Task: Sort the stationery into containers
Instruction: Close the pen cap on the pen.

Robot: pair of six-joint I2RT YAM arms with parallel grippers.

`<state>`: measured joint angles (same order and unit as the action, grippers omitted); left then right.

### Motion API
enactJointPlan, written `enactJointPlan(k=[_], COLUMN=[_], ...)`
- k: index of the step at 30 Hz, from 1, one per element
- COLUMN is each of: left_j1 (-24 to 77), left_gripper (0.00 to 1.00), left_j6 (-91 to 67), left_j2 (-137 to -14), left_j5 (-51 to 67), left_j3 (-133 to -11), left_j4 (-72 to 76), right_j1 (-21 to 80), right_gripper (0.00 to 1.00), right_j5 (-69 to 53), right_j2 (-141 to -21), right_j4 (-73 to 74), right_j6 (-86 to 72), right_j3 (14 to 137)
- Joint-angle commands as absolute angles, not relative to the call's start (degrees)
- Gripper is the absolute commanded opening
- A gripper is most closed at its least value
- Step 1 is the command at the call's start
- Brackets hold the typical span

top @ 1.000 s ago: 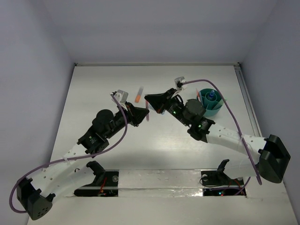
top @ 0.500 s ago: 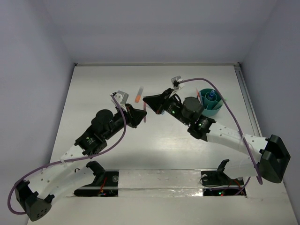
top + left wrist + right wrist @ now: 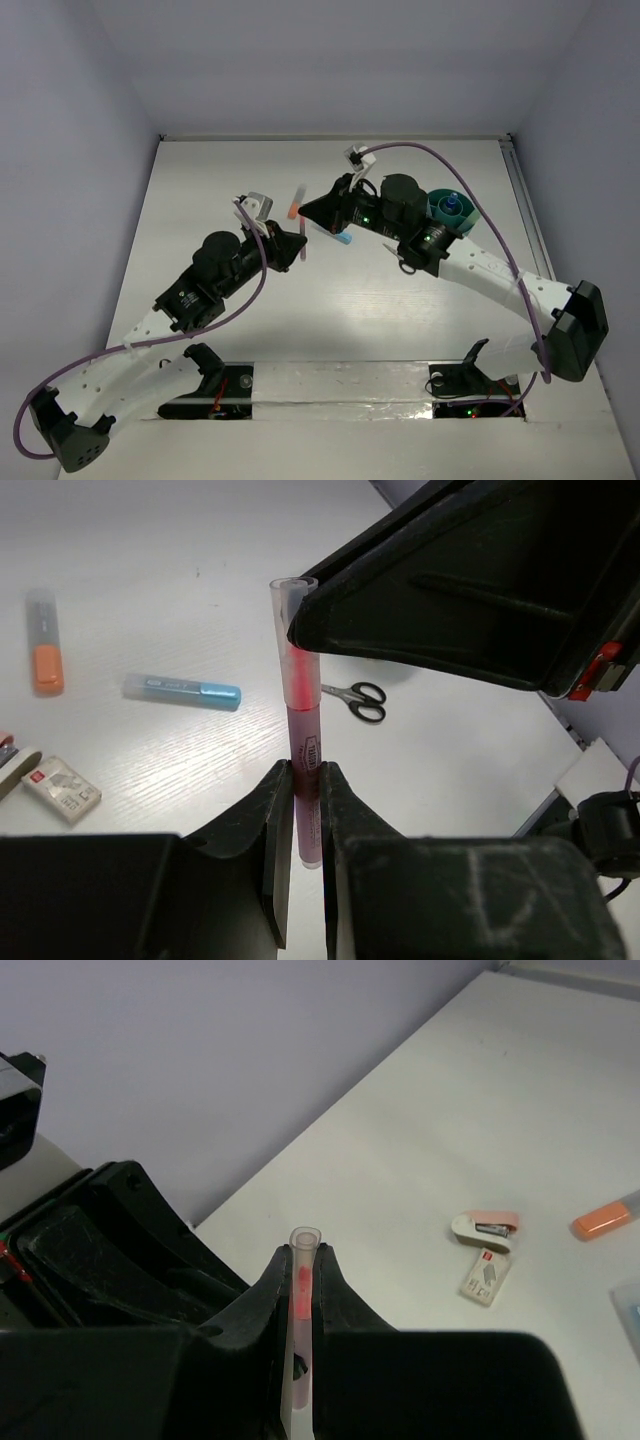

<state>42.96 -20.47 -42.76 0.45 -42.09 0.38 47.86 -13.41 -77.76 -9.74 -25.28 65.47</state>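
A pink pen (image 3: 303, 735) stands upright above the table, and both grippers hold it. My left gripper (image 3: 305, 785) is shut on its lower part. My right gripper (image 3: 302, 1272) is shut on its clear upper end (image 3: 303, 1278). In the top view the two grippers meet at mid-table, left (image 3: 297, 249) and right (image 3: 306, 213), with the pen (image 3: 303, 251) between them. The teal cup (image 3: 459, 228) stands at the right behind the right arm, with a blue-topped item inside. An orange marker (image 3: 294, 206), a blue-capped clear pen (image 3: 343, 240) and black-handled scissors (image 3: 404, 266) lie on the table.
In the left wrist view the orange marker (image 3: 44, 656), the blue-capped pen (image 3: 183, 689), the scissors (image 3: 356, 699) and a white eraser (image 3: 61, 786) lie below the pen. The right wrist view shows a small pink-and-white stapler (image 3: 485, 1228) beside the eraser (image 3: 487, 1276).
My right gripper has stayed at the pen in the left gripper and is still shut on its upper end. The blue-capped pen and the scissors have come into view.
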Motion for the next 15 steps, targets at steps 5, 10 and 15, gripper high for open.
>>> enactJointPlan(k=[5,10,15], left_j1=[42.01,42.01,42.01], left_gripper=[0.00,0.00,0.00], left_j6=[-16.88,-16.17,-15.73], left_j2=[-40.78,-40.70,-39.64], left_j5=[-5.80,-6.50,-8.26], left_j3=[-48.43,-49.57,-50.01], left_j4=[6.15,5.01,4.48], right_j1=[47.11,47.11,47.11], right_gripper=[0.00,0.00,0.00], right_j5=[-26.71,-27.95,-28.48], right_j2=[-81.91,-83.40,-83.41], right_j4=[7.73,9.67,9.58], right_j6=[-20.13,-18.63,-18.46], right_j3=[67.15,67.24,66.80])
